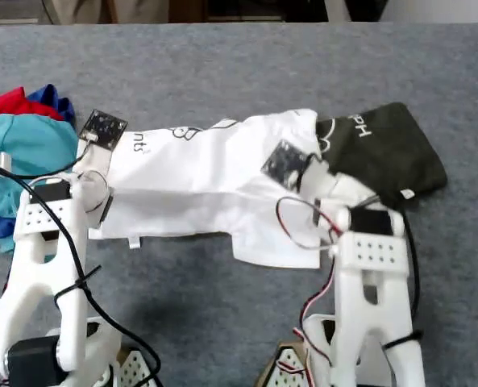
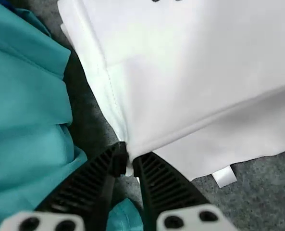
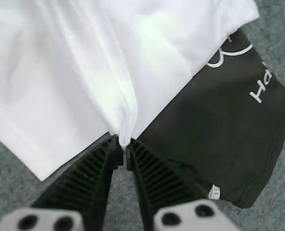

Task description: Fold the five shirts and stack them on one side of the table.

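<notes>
Left tool [image 2: 128, 166] clamped on white shirt [image 1: 206, 173] edge; right tool [image 3: 123, 146] clamped on its fold. Black shirt [image 1: 384, 153] at 3 o'clock.

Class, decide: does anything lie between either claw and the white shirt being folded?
Nothing visible does. The left claw and the right claw each pinch an edge of the white cotton shirt. The dark folded shirt lies partly beneath it.

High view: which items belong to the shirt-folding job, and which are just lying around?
Job:
- white shirt, pinched by left claw and right claw
- dark shirt, partly under the white one
- teal shirt, red shirt and blue shirt, heaped together

Just there:
- grey table cover
- black cable on the left arm
</notes>
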Motion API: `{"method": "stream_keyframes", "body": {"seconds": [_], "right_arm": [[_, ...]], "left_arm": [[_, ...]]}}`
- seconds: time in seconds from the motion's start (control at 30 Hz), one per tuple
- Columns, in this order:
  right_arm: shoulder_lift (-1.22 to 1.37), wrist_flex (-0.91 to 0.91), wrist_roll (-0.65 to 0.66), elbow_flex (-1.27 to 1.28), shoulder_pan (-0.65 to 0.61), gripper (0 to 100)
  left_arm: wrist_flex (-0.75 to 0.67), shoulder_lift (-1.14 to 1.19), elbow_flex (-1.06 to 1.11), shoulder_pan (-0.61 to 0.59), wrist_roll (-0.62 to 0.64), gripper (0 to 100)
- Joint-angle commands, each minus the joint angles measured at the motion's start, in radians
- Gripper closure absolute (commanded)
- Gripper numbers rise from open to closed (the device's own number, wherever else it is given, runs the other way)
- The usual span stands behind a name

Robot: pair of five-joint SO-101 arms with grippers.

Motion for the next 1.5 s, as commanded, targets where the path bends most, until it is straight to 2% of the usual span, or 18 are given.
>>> {"method": "stream_keyframes", "body": {"seconds": [0.0, 0.1, 0.17, 0.3, 0.53, 1.1, 1.37, 1.47], "right_arm": [[-0.047, -0.018, 0.028, 0.047, 0.024, 99.7], [-0.065, -0.002, 0.071, 0.081, 0.022, 99.7], [-0.084, 0.002, 0.084, 0.102, 0.027, 99.7], [-0.139, 0.020, 0.098, 0.139, 0.028, 99.7], [-0.280, 0.095, 0.123, 0.199, 0.004, 99.7], [-0.372, 0.140, 0.138, 0.298, 0.007, 99.7], [-0.372, 0.137, 0.140, 0.321, 0.004, 99.6], [-0.372, 0.138, 0.138, 0.315, 0.004, 97.4]], "left_arm": [[-0.018, 0.013, -0.008, 0.012, -0.005, 98], [-0.005, 0.025, -0.008, 0.003, -0.003, 98], [0.052, 0.022, -0.011, 0.011, -0.006, 98], [0.092, 0.001, -0.008, 0.008, -0.060, 98], [0.166, -0.064, 0.000, 0.014, -0.061, 98], [0.163, -0.088, 0.078, 0.011, -0.061, 98], [0.026, -0.088, 0.133, -0.026, -0.063, 98], [0.023, -0.088, 0.143, -0.028, -0.058, 98]]}}
